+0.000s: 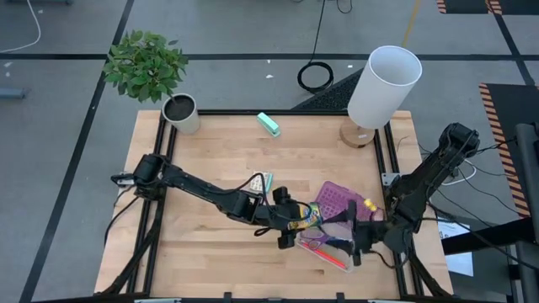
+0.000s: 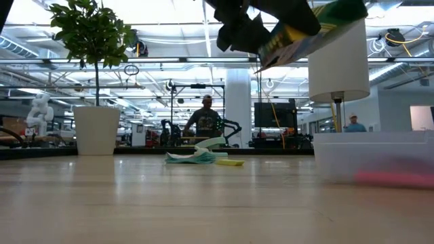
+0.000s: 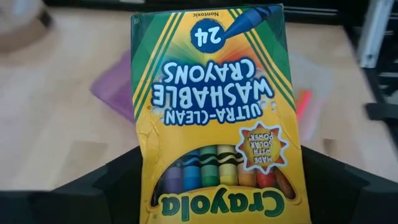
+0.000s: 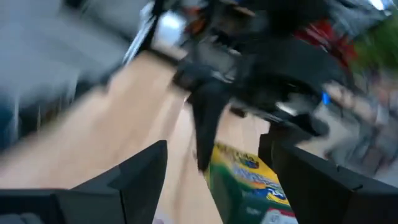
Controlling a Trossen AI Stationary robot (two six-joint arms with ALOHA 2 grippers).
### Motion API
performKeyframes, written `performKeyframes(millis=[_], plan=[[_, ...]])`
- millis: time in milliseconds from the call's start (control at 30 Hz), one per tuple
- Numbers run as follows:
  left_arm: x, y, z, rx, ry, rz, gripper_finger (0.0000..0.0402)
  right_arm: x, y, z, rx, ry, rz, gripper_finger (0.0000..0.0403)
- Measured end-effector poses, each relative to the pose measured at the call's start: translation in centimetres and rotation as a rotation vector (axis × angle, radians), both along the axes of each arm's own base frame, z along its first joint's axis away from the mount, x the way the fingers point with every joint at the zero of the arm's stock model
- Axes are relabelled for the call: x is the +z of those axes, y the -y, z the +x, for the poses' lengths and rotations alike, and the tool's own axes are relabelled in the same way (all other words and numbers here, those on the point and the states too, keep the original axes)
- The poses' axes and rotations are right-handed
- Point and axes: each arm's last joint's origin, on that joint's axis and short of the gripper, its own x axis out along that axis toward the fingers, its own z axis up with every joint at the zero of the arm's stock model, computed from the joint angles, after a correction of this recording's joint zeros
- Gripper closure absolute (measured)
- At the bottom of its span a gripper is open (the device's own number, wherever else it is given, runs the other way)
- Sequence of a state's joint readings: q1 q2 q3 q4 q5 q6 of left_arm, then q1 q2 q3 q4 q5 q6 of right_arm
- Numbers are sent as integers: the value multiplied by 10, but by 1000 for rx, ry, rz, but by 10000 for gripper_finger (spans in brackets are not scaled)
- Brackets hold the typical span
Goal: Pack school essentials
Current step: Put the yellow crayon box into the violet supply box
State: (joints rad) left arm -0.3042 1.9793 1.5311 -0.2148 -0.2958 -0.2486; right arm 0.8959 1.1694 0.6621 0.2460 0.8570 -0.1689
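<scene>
Stretching across the wooden table point(image 1: 210, 160), the left arm point(image 1: 202, 187) reaches to the near right part, where its gripper point(image 1: 296, 220) is clamped on the green-yellow crayon box point(image 3: 214, 112), held in the air above a clear container point(image 1: 337, 240). The right gripper point(image 1: 360, 244) sits at that container's right side; its fingers are partly open. A purple lid point(image 1: 334, 199) lies just behind. Farther back are a white lamp point(image 1: 383, 84), a potted plant point(image 1: 147, 67) and a teal block point(image 1: 269, 124). A small multicoloured card point(image 1: 263, 182) lies mid-table.
</scene>
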Motion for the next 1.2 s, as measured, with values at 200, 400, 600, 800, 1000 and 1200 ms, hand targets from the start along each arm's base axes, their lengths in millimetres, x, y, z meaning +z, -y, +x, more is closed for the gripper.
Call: performKeyframes(millis=[200,400,600,800,1000,1200], plan=[[0,0,-2,33,-1,179,76,10,6,1,-246,122,544,121],[1,7,-5,39,-2,345,76,9,14,6,-332,143,792,121],[2,17,-9,35,-1,433,76,-2,32,17,-430,74,907,121],[2,19,-10,31,-1,440,76,-7,45,27,-437,-15,964,121],[2,16,-9,40,-2,439,76,-8,51,34,-403,-75,1000,122],[2,16,-9,42,-3,445,76,-8,56,37,-417,-68,998,128]])
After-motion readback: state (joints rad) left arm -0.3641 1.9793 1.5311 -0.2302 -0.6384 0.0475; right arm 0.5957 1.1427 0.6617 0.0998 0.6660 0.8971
